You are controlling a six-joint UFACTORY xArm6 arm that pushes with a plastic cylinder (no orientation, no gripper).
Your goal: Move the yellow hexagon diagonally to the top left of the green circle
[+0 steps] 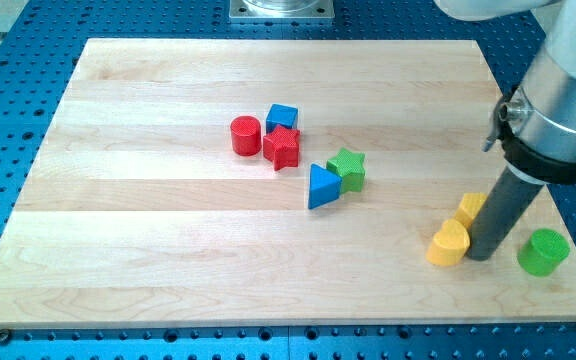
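Note:
Two yellow blocks lie at the lower right. One [471, 208], which seems to be the hexagon, is partly hidden behind my rod. The other [449, 243], rounded like a heart, lies just below and left of it. The green circle [543, 251] sits to their right, near the board's right edge. My tip [483, 256] rests between the yellow blocks and the green circle. It touches the rounded yellow block's right side and stands apart from the green circle.
A red cylinder [245, 135], blue cube [282, 117] and red star [282, 148] cluster at mid-board. A blue triangle [321, 187] and green star [347, 168] touch just right of them. The arm's grey body [568, 90] overhangs the right edge.

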